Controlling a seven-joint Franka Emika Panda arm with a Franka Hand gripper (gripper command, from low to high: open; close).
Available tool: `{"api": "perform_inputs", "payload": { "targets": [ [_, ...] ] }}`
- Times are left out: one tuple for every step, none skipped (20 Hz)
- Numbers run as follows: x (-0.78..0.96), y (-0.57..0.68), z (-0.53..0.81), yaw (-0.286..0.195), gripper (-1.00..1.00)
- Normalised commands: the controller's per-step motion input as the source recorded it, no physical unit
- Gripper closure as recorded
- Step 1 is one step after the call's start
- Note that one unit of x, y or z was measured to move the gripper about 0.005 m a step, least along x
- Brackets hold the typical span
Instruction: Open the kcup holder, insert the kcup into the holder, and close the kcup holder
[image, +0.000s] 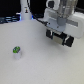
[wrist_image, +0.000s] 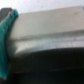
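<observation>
The kcup (image: 17, 51), a small white pod with a green top, stands upright on the white table (image: 40, 67) at the exterior view's left. My gripper (image: 58, 38) hangs far from it at the upper right, its two dark fingers (image: 49, 34) spread apart with a pale block seen between them. In the wrist view a teal finger pad (wrist_image: 6, 40) sits at one edge. Close before it is a blurred dark body crossed by a pale band, which looks like the kcup holder (wrist_image: 50, 65). In the exterior view the holder seems to show between my fingers.
A tall white bottle-shaped object (image: 25, 7) stands at the back of the table on the exterior view's left, against a dark background. Bare white tabletop lies between the kcup and my gripper.
</observation>
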Motion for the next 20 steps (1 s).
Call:
{"api": "perform_inputs", "payload": {
  "targets": [
    [0.61, -0.11, 0.14, -0.058, 1.0],
    [0.59, -0.12, 0.13, -0.055, 1.0],
    [0.76, -0.36, 0.12, -0.065, 1.0],
    [0.73, -0.35, 0.11, -0.075, 1.0],
    [0.73, -0.37, 0.09, -0.066, 1.0],
    [0.74, -0.38, 0.1, -0.064, 1.0],
    [0.23, -0.04, 0.05, -0.034, -1.0],
    [0.21, -0.05, 0.06, -0.03, -1.0],
    [0.52, -0.13, 0.15, -0.053, 1.0],
    [0.19, -0.13, -0.01, -0.01, -1.0],
    [0.2, -0.06, 0.11, -0.042, -1.0],
    [0.19, -0.06, 0.11, -0.045, -1.0],
    [0.06, -0.14, 0.04, -0.009, -1.0],
    [0.04, -0.16, 0.02, -0.017, -1.0],
    [0.11, -0.11, 0.1, -0.05, -1.0],
    [0.14, -0.13, 0.21, -0.082, -1.0],
    [0.15, -0.26, 0.38, -0.136, -1.0],
    [0.1, -0.36, 0.42, -0.167, -1.0],
    [0.07, -0.44, 0.4, -0.179, -1.0],
    [0.05, -0.48, 0.41, -0.193, -1.0]
  ]
}}
